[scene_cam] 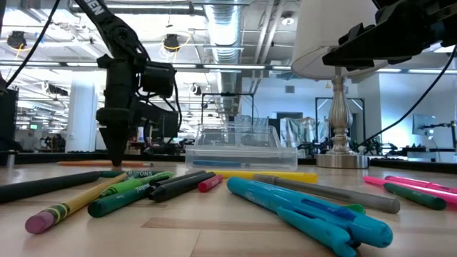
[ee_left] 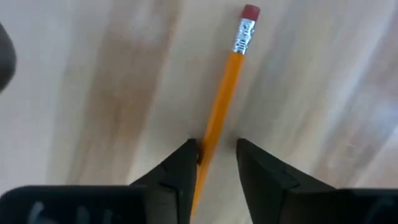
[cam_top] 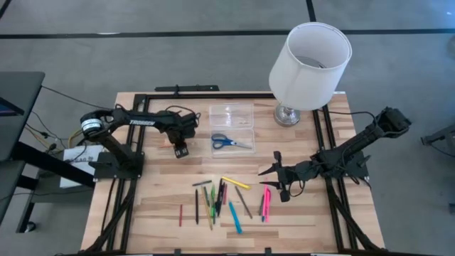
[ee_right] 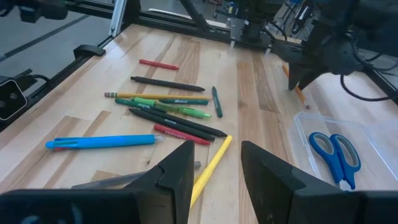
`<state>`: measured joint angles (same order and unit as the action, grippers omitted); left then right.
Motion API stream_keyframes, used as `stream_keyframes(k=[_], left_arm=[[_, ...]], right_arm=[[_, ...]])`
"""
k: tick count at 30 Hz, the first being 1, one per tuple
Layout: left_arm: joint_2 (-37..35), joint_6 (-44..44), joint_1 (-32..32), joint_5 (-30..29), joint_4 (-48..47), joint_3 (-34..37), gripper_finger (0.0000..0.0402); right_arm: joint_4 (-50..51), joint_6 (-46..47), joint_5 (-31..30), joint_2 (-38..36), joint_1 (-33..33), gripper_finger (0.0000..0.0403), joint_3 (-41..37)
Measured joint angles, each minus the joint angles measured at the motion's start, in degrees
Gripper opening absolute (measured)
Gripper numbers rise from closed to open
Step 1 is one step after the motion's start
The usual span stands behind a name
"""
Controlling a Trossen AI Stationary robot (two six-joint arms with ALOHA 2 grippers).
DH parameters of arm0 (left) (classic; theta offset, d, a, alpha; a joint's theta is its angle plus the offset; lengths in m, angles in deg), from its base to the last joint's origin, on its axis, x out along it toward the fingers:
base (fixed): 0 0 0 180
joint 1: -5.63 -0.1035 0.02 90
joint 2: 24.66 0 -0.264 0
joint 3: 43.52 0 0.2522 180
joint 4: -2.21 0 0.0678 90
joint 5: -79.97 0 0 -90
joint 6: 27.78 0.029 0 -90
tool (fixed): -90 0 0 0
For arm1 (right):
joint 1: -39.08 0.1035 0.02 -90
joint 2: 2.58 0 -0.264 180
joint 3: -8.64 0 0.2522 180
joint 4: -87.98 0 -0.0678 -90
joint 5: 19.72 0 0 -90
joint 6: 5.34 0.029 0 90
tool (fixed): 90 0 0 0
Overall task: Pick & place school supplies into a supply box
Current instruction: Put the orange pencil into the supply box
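Orange pencil (ee_left: 219, 112) between left pincer (ee_left: 216, 163) fingers, hidden overhead.

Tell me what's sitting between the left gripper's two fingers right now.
An orange pencil lying on the table, seen in the left wrist view. It runs between the left gripper fingers.

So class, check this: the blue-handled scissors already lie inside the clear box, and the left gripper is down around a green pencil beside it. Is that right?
One detail is wrong: the pencil between the left gripper's fingers is orange with a pink eraser, not green, as the left wrist view shows. The rest holds: the scissors lie inside the clear box, and the gripper is down beside it.
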<state>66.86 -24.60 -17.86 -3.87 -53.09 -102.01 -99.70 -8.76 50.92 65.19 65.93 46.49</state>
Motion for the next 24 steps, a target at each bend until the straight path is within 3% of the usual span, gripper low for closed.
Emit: stream_keyframes(k=[10, 24], left_arm=[[-0.02, -0.68, 9.53, -2.17, 0.52, 0.00, 0.0013], [-0.03, -5.32, 19.32, -5.54, 4.29, 0.05, 0.0005]], right_arm=[[-0.02, 0.32, 0.00, 0.00, 0.00, 0.0127, 0.00], [-0.63, 6.30, -0.13, 0.62, -2.61, 0.0127, 0.02]])
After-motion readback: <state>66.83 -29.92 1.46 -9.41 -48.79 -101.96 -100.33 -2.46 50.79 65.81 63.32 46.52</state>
